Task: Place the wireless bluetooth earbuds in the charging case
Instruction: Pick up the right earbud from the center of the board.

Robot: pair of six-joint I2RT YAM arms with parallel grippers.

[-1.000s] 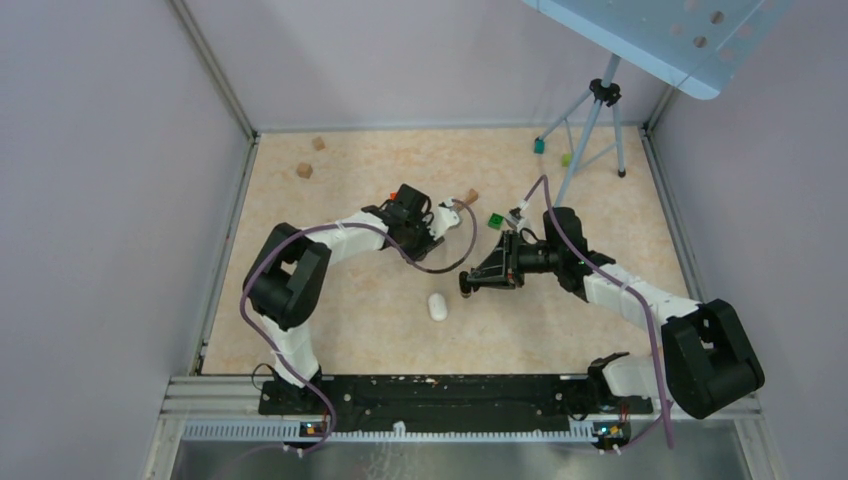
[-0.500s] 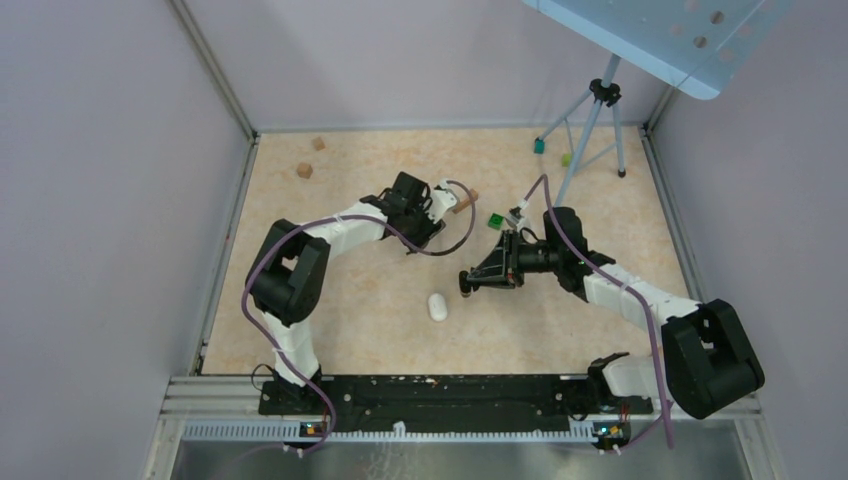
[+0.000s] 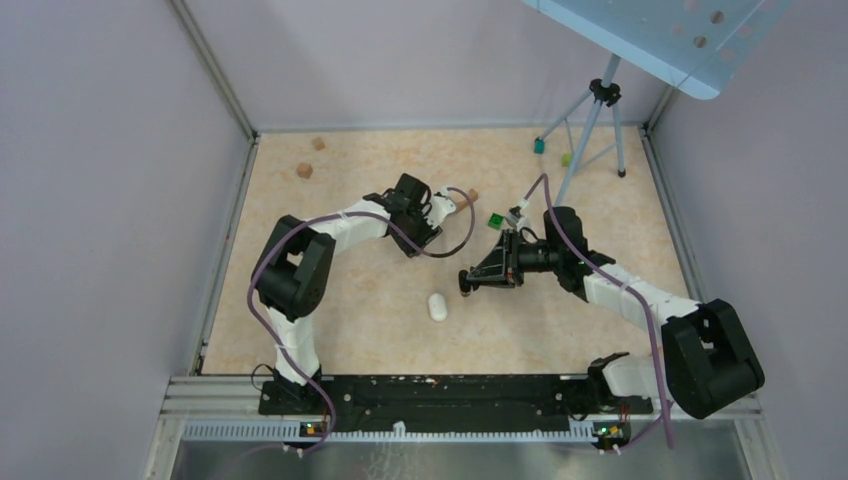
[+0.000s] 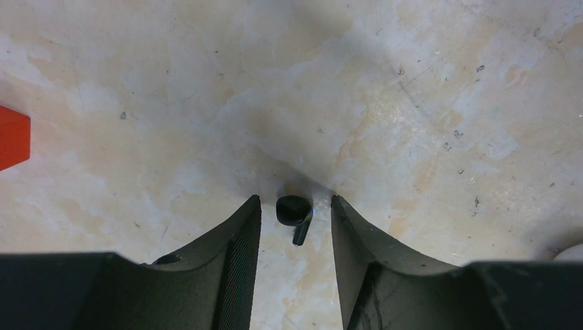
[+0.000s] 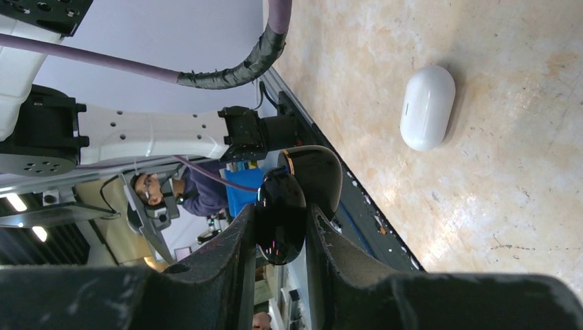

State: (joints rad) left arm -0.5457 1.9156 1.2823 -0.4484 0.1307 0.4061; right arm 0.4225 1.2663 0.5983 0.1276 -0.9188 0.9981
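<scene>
A black earbud (image 4: 294, 213) lies on the table between the fingertips of my left gripper (image 4: 295, 207), which is open and straddles it without touching. In the top view my left gripper (image 3: 425, 225) is low over the table's middle, and the earbud is hidden under it. My right gripper (image 5: 280, 221) is shut on a glossy black rounded case (image 5: 280, 216), whose lid seems open behind it. In the top view it (image 3: 465, 282) holds the case well above the table. A white oval pod (image 3: 437, 306) lies closed on the table, also in the right wrist view (image 5: 427, 106).
Two wooden cubes (image 3: 305, 170) sit at the far left and a small brown block (image 3: 472, 196) near the left gripper. A green block (image 3: 496, 220), a teal block (image 3: 539, 146) and a tripod (image 3: 600, 120) stand at the far right. A red block (image 4: 12, 137) shows left of the left gripper.
My left gripper has shifted a little farther back and to the right. My right arm and the white pod have not moved.
</scene>
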